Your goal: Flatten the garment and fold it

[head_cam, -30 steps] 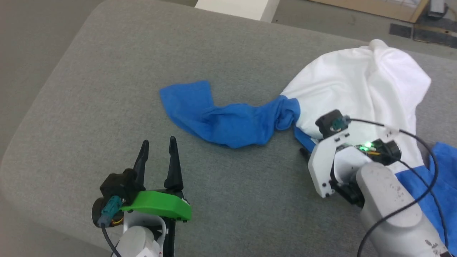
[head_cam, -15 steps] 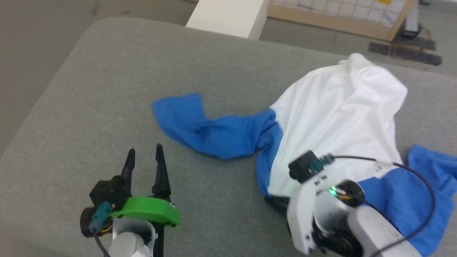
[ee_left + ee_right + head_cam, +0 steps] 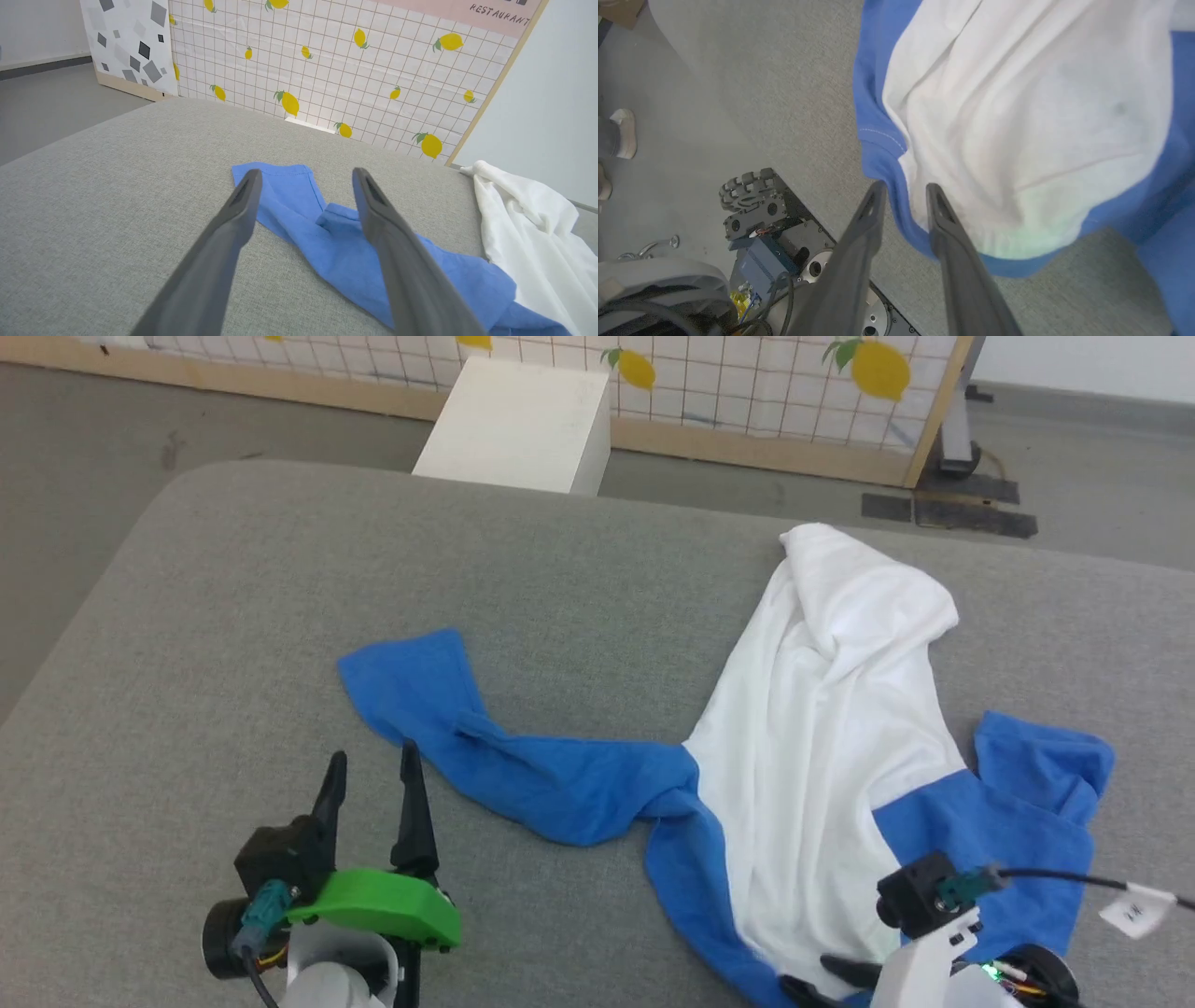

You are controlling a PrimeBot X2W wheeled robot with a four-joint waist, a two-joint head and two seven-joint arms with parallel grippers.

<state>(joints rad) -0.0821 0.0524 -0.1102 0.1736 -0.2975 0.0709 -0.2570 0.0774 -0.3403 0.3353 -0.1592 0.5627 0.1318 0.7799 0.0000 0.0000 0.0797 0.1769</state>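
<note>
**Desk** [image 3: 233, 616]: grey cloth-covered top with rounded corners. It carries the item below.

**Garment** [image 3: 822, 728]: shirt with a white body and royal-blue sleeves.
- Position: rumpled on the right half of the desk, the body running from 1 o'clock down to 5 o'clock.
- Left sleeve [image 3: 523, 775]: twisted like a rope, trailing toward 9 o'clock.
- Right sleeve [image 3: 1036, 756]: bunched at 3 o'clock.
- Handling, by my reckoning: light, limp and without stiffness. It will sag and drag on the cloth top.
- Best hold: the hem corners or the sleeve cuffs.

**Left tool** [image 3: 372, 756]: at 7 o'clock, fingers spread wide and empty, near the twisted sleeve.

**Right tool** [image 3: 906, 186]: at 5 o'clock, fingers partway apart astride the blue hem [image 3: 873, 140]. I cannot tell whether it is pinched.
</note>
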